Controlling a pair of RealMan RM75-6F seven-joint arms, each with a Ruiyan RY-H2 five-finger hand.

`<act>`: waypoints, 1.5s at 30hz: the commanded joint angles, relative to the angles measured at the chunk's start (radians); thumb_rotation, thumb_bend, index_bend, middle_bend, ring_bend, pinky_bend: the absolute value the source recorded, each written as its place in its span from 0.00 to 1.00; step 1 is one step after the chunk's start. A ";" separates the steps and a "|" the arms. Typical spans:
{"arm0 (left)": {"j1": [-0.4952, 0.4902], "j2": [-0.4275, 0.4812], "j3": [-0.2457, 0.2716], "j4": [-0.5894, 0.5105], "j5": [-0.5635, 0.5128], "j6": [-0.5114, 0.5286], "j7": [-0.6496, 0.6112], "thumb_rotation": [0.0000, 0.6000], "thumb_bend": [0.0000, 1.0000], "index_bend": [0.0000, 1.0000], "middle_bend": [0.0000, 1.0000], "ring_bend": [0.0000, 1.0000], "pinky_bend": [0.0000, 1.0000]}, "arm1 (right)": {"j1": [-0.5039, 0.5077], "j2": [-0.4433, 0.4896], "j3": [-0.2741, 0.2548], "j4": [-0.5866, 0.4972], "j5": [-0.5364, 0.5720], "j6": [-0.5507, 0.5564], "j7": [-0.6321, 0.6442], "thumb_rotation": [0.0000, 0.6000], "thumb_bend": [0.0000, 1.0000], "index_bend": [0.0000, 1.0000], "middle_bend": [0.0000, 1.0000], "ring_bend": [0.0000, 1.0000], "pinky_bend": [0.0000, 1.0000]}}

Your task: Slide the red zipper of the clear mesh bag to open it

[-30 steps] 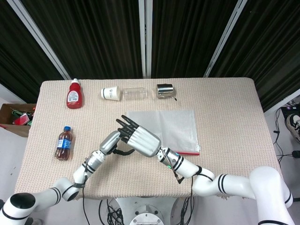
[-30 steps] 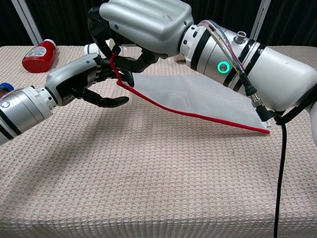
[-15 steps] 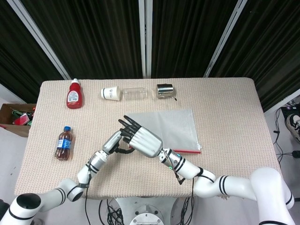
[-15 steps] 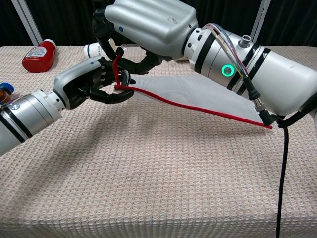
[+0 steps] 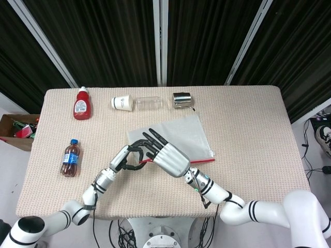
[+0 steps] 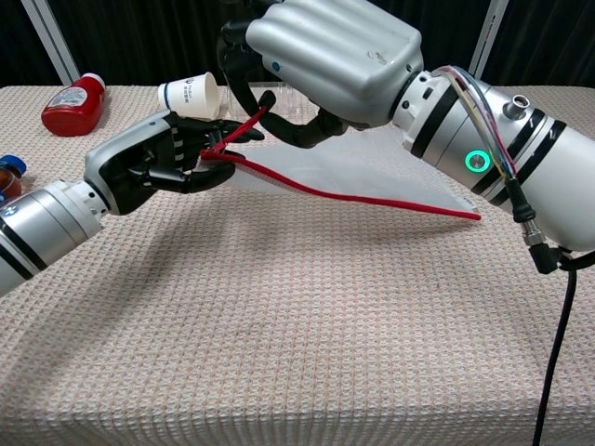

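The clear mesh bag lies mid-table, its red zipper edge facing me. Its left end is lifted off the cloth, while the right end rests on it. My left hand grips the bag's left corner at the zipper's end. Above it is my right hand, whose thumb and a finger pinch the red zipper pull. The rest of that hand's fingers are spread over the bag.
Along the table's far edge stand a red sauce bottle, a tipped paper cup, a clear tumbler and a metal can. A cola bottle lies at the left. A cardboard box sits off the table's left side.
My left hand has closed on the bag's corner. My right hand has moved right with the red pull. The bag has swung round, its right end shifting left.
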 commanded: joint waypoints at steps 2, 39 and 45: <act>0.006 0.004 0.003 -0.003 0.000 0.004 -0.011 1.00 0.43 0.68 0.24 0.13 0.17 | -0.012 -0.003 -0.004 0.009 0.003 0.003 0.003 1.00 0.53 0.89 0.25 0.00 0.00; 0.004 0.020 -0.019 -0.014 -0.020 0.009 -0.260 1.00 0.46 0.69 0.24 0.13 0.17 | -0.109 -0.019 -0.047 0.065 -0.020 0.055 0.006 1.00 0.53 0.90 0.25 0.00 0.00; 0.013 0.019 -0.028 -0.002 -0.038 0.003 -0.276 1.00 0.46 0.68 0.24 0.13 0.17 | -0.180 0.030 -0.081 0.047 -0.011 0.099 0.003 1.00 0.53 0.90 0.25 0.00 0.00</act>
